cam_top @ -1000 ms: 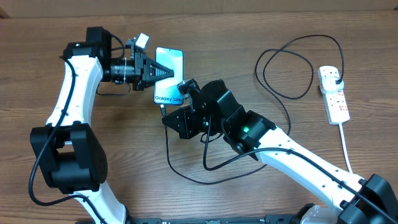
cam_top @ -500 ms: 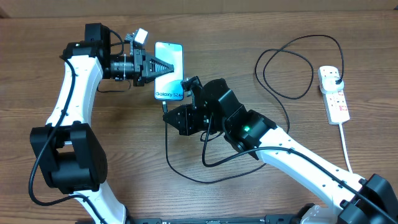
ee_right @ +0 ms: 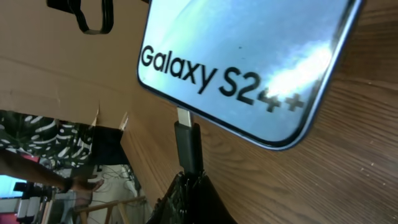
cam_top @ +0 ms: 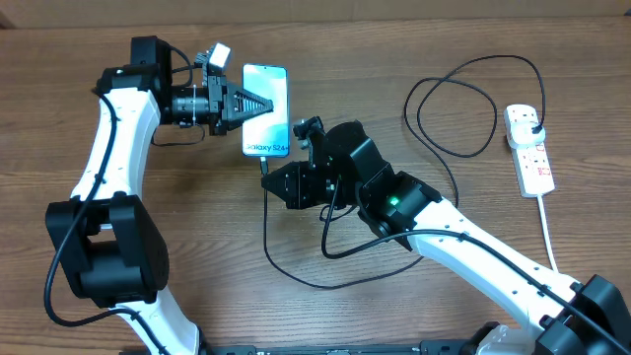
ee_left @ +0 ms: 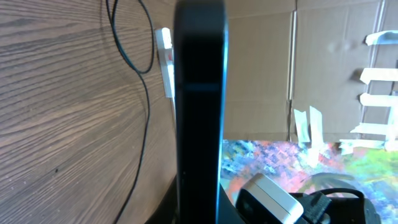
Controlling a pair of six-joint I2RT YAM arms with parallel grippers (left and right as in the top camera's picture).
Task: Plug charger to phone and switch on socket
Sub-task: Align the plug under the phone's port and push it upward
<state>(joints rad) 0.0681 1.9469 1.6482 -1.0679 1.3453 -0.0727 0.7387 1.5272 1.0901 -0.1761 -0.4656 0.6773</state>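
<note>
My left gripper (cam_top: 259, 103) is shut on the phone (cam_top: 269, 132) and holds it off the wooden table, lit screen up; the left wrist view shows the phone (ee_left: 200, 93) edge-on. My right gripper (cam_top: 266, 172) is shut on the connector tip (ee_right: 188, 144) of the black charger cable (cam_top: 454, 108), just below the phone's bottom edge. In the right wrist view the connector's metal tip meets the bottom edge of the phone (ee_right: 249, 56); I cannot tell if it sits in the port. The cable's black plug (cam_top: 532, 122) sits in the white socket (cam_top: 533, 158) at the far right.
The charger cable lies in loops below my right arm (cam_top: 296, 268) and near the socket. The socket's white lead (cam_top: 547, 227) runs toward the front right. A cardboard wall (ee_left: 323, 62) stands behind the table.
The left gripper has carried the phone slightly up and to the left. The right gripper has followed with the connector, staying at the phone's bottom edge.
</note>
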